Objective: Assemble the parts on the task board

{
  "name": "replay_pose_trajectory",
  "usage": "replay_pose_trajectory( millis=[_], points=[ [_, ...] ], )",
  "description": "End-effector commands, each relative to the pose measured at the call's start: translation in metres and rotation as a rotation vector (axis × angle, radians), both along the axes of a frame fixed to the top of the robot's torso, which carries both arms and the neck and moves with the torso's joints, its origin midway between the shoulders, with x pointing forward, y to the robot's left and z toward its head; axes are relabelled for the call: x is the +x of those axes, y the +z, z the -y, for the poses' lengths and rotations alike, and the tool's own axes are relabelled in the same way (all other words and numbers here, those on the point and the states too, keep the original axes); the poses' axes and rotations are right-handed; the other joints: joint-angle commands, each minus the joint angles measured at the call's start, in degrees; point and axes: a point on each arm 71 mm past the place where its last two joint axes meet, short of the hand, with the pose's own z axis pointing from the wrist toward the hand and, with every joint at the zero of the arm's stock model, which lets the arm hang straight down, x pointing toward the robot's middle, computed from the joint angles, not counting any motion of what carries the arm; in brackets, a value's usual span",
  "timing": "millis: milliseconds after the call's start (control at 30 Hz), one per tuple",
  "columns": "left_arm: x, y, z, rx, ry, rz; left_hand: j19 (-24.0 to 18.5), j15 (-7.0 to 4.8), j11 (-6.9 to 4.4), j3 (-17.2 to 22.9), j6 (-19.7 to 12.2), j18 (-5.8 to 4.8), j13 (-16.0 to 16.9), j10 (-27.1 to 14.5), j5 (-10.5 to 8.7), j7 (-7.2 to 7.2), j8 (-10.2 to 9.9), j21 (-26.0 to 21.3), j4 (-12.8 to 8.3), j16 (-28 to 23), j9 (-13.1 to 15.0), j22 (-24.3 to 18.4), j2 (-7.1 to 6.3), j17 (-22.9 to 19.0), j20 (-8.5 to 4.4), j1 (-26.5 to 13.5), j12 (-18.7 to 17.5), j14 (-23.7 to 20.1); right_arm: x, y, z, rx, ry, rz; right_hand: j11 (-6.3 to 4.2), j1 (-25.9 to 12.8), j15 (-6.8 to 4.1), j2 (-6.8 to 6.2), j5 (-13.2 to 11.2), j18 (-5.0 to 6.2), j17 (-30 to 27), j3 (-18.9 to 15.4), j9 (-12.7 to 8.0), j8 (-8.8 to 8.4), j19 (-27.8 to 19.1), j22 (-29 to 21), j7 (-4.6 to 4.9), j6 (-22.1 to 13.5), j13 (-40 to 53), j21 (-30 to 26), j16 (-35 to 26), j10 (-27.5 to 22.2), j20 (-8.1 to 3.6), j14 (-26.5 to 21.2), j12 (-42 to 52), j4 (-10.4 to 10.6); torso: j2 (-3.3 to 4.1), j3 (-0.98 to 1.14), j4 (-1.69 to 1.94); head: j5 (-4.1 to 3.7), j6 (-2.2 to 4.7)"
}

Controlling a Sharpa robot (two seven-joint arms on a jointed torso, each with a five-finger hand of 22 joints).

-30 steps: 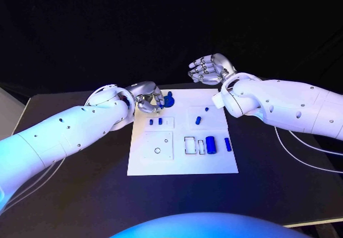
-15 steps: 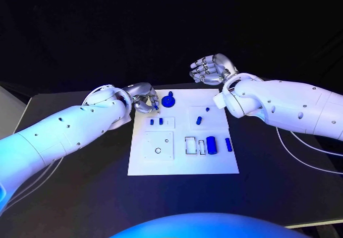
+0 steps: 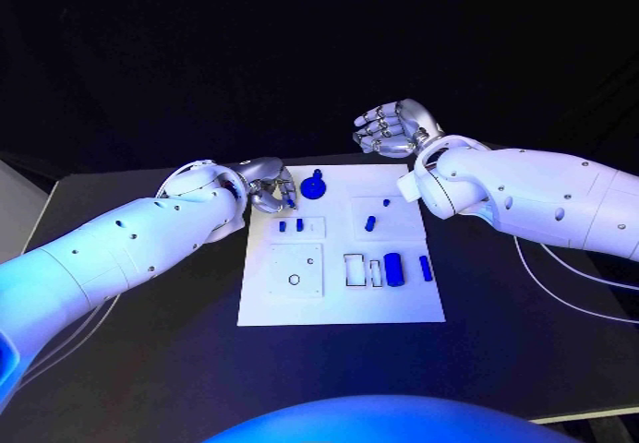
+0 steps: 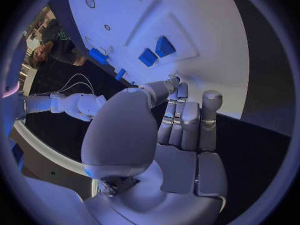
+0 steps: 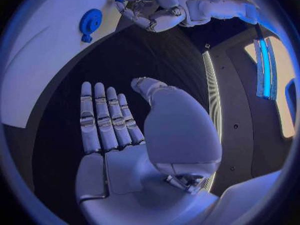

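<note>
Blue parts lie loose on the task board; assembly looks barely begun. Left hand, beside the round part, grips a small blue peg; right hand hovers curled, empty.

White task board on a black table. Blue parts on the board: round disc near its far edge, cylinder toward its right side. Silver left hand and right hand on white arms.
</note>
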Motion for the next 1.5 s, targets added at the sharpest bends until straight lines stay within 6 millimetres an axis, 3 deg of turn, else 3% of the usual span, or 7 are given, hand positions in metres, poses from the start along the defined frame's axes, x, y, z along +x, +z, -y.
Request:
replay_pose_trajectory(
  millis=[33,567,1500],
  points=[
    [-0.002,-0.0014,0.0039,0.014,-0.017,-0.012,0.44,0.09,0.0,-0.05,0.37,-0.76,-0.05,0.43,0.15,-0.17,-0.21,0.4,-0.39,0.0,-0.02,0.08,0.07,-0.05,0.06,-0.43,-0.36,0.18,-0.0003,0.001,-0.0019,0.001,0.017,0.007,0.12,-0.37,-0.14,0.0,0.38,0.79,-0.09,0.03,-0.06,-0.4,0.07,-0.05,2.86,0.49,-0.08,-0.07,-0.27,0.36,0.01,0.39,-0.23,-0.36,-0.03,-0.01,0.04,-0.05,-0.07],
    [-0.0038,-0.0021,0.0055,0.023,-0.025,-0.028,0.34,0.1,-0.01,-0.07,0.48,-0.73,-0.03,0.61,0.13,-0.18,-0.24,0.31,-0.39,-0.14,0.0,-0.02,0.12,-0.54,0.07,-0.5,-0.58,-0.02,-0.0002,0.0009,-0.0016,0.0,0.017,0.007,0.12,-0.37,-0.14,-0.02,0.42,0.78,-0.16,0.01,-0.08,-0.43,0.08,-0.16,2.87,0.49,-0.12,-0.08,-0.33,0.37,0.02,0.41,-0.28,-0.4,-0.02,-0.09,0.06,-0.05,-0.11],
    [-0.0053,-0.0044,0.01,0.032,-0.033,-0.047,0.29,0.08,-0.03,-0.07,0.58,-0.71,-0.01,0.79,0.13,-0.19,-0.29,0.27,-0.42,-0.22,0.01,-0.07,0.21,-0.74,0.07,-0.52,-0.82,-0.09,-0.0001,0.0008,-0.0025,0.0,0.019,0.006,0.13,-0.37,-0.13,0.0,0.47,0.78,-0.23,0.02,-0.1,-0.45,0.09,-0.28,2.87,0.5,-0.16,-0.09,-0.4,0.38,0.02,0.44,-0.33,-0.44,0.03,-0.03,0.02,-0.19,-0.24]
  ],
)
